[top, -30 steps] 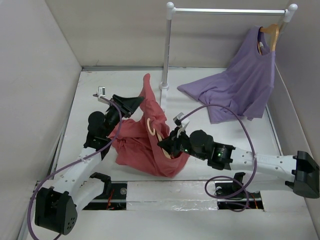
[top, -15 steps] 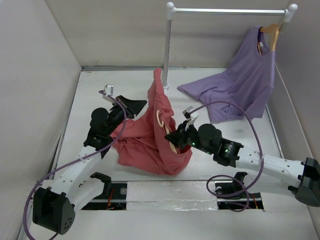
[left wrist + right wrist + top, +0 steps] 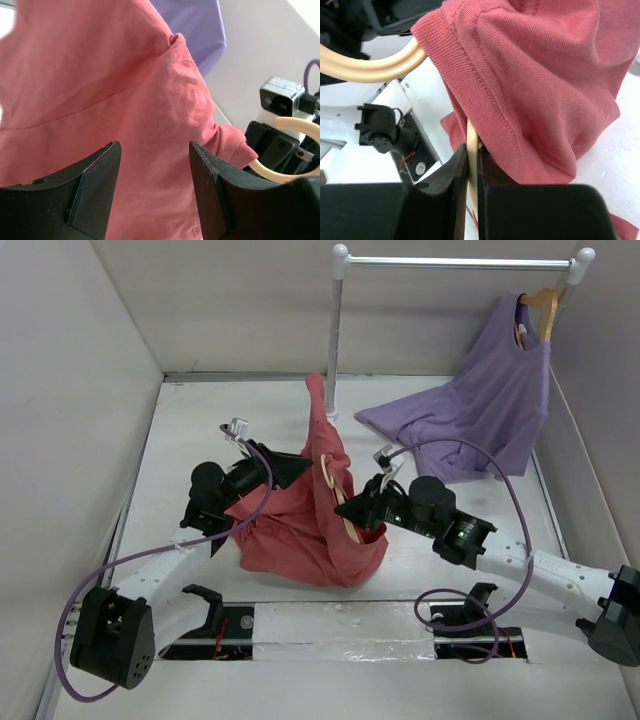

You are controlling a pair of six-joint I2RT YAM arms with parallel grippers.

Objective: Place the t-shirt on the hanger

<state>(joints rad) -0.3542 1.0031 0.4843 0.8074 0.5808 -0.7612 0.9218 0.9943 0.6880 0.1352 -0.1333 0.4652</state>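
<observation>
Overhead, we note the right gripper [image 3: 351,512] propping the hanger [image 3: 327,470] upright, with the coral-red t-shirt [image 3: 290,530] draped over it, probably so the cloth hangs free. Left wrist: the left gripper [image 3: 152,150] is spread wide and grasps nothing, cloth just beyond it; we judge it poised to tug. Right wrist: jaws clamp the hanger's arm, and the hook [image 3: 370,67] pokes through the collar [image 3: 455,65].

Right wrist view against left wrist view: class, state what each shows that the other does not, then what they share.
Only the right wrist view shows the right gripper shut on the hanger, with a ribbed edge of the coral-red t-shirt draped over it. Only the left wrist view shows the left gripper open, with the lilac t-shirt behind. Both show that coral-red t-shirt and the pale wooden hanger.
</observation>
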